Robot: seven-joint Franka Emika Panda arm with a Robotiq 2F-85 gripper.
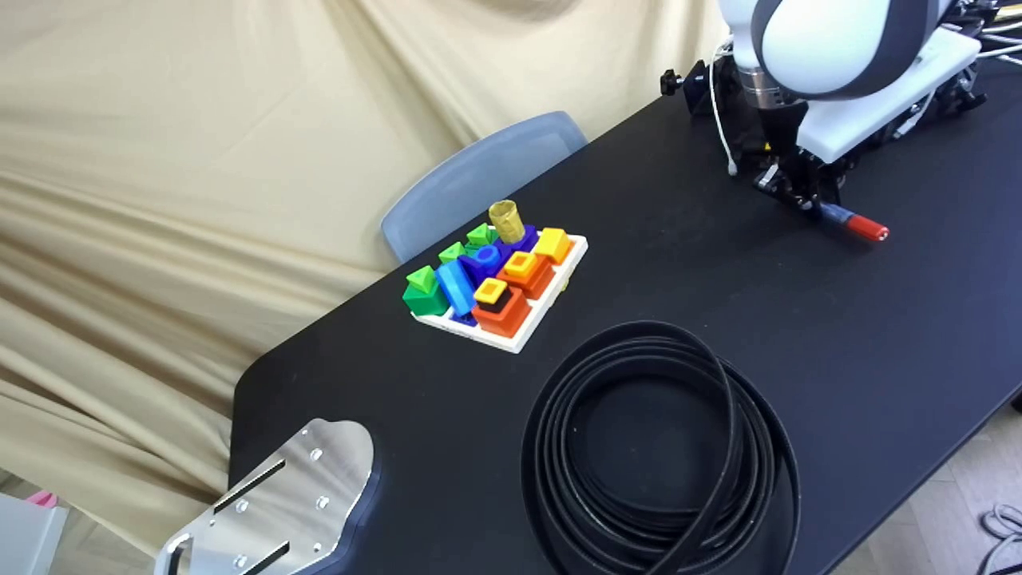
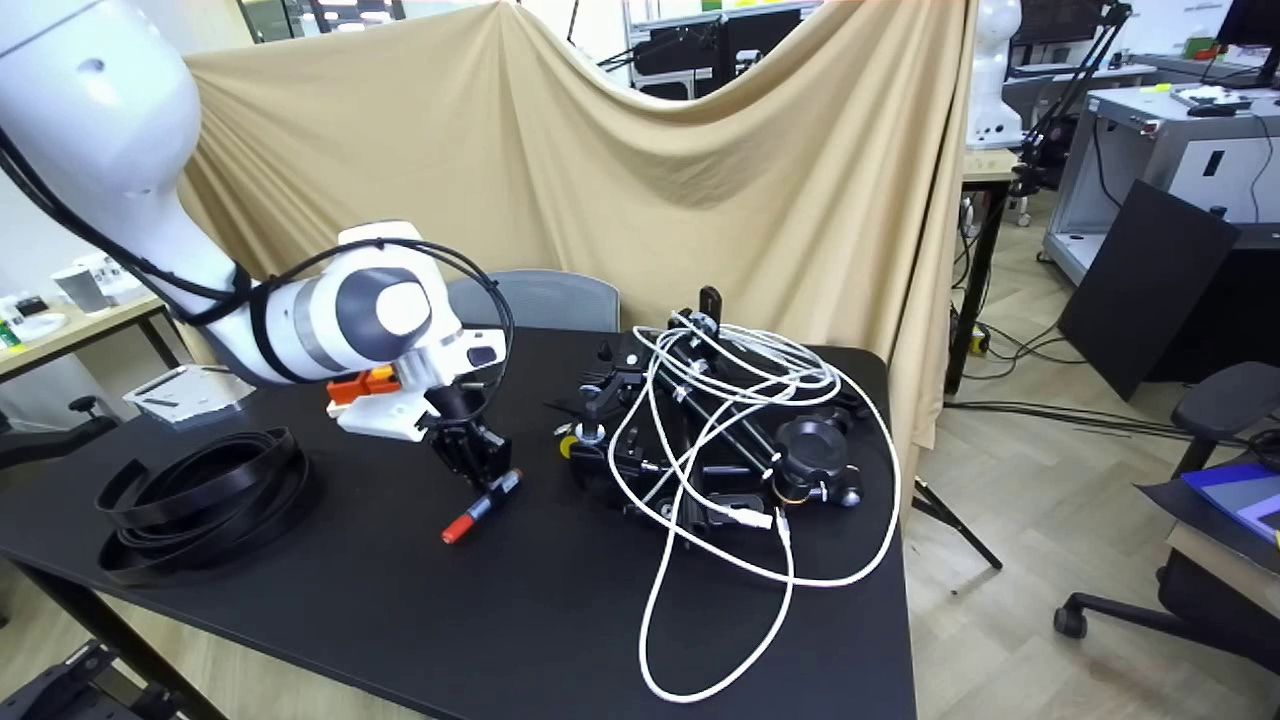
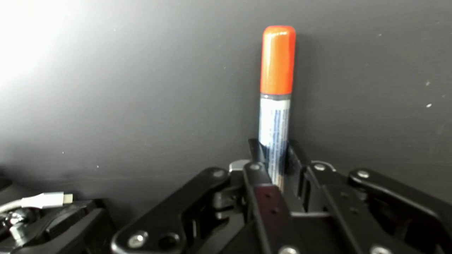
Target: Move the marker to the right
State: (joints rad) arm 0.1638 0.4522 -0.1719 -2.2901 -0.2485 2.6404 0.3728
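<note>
My end effector (image 3: 273, 142) — black. Marker (image 3: 276, 106) — red-orange cap (image 3: 278, 60), white label (image 3: 274, 118), blue lines. Counter (image 1: 878, 359) black, curtain (image 2: 690, 190) tan, chair (image 1: 487, 172) grey-blue, cables (image 2: 684, 701) white. Blocks (image 1: 489, 258) I see: green, blue, orange, yellow; their board (image 1: 519, 340) white.

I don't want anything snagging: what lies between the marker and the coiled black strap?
Only black tabletop lies between the marker and the coiled strap, as both exterior views show.

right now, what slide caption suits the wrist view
Gripper closed on the marker, its red end jutting out.
</note>
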